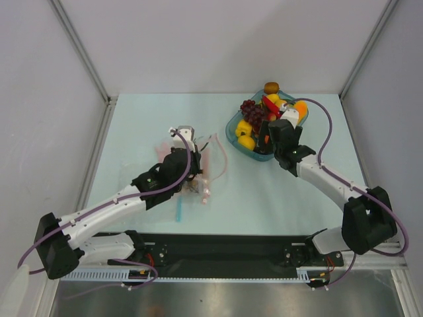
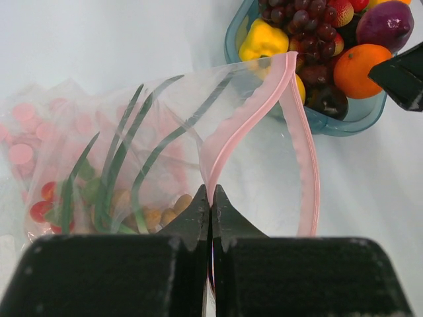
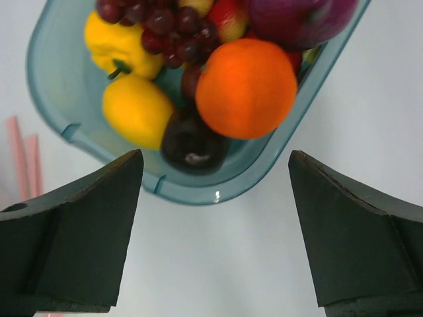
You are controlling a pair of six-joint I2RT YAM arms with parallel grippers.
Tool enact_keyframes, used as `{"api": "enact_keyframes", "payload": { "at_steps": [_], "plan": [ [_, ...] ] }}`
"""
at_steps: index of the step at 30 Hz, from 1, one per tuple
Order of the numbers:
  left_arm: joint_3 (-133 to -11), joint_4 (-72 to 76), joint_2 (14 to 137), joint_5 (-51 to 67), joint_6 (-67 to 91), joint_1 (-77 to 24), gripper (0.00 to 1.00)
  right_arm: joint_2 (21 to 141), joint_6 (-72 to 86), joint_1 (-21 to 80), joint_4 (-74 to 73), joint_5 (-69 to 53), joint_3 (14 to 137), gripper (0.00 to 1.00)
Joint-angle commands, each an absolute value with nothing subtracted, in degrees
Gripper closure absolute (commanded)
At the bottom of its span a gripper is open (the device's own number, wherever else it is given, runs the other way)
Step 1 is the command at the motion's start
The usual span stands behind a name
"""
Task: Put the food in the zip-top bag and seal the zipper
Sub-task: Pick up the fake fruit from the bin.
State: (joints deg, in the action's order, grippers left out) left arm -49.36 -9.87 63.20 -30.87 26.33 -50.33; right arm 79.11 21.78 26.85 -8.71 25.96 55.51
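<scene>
The clear zip-top bag [image 2: 165, 132] rests its filled bottom on the table [image 1: 132, 132], with its mouth held up and open. It holds a green stalk [image 2: 119, 165], a tan grape bunch [image 2: 158, 214] and small red pieces [image 2: 46, 198]. My left gripper [image 2: 211, 198] is shut on the pink zipper [image 2: 244, 125] at the mouth's near end; it also shows in the top view [image 1: 198, 170]. My right gripper [image 3: 215, 198] is open and empty, hovering over the table just short of the teal tray [image 3: 59, 99]. The tray holds an orange [image 3: 246, 88], a lemon [image 3: 135, 109], dark grapes [image 3: 158, 20] and a purple piece [image 3: 297, 16].
A yellow pepper [image 3: 122, 43] and a dark plum [image 3: 192, 142] also lie in the tray. A brown round fruit [image 1: 271, 86] sits behind the tray. A short light-blue strip [image 1: 178, 211] lies on the table near the left arm. Grey walls bound the table.
</scene>
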Motion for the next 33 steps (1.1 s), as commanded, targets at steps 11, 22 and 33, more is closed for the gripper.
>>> {"api": "enact_keyframes", "payload": {
  "at_steps": [11,22,33],
  "plan": [
    [-48.87,-7.29,62.14,-29.97,27.60,-50.01,1.00,91.31,21.27,23.20,-7.12,31.99,63.98,0.02],
    [-49.13,-7.47,62.40,-29.00,28.12,-50.01,1.00,97.47,23.11,21.89,-9.31,32.35,68.46,0.12],
    [-49.31,-7.73,63.28,-30.15,28.65,-50.01,1.00,87.91,24.43,21.88,-9.93,25.14,63.99,0.36]
  ]
}}
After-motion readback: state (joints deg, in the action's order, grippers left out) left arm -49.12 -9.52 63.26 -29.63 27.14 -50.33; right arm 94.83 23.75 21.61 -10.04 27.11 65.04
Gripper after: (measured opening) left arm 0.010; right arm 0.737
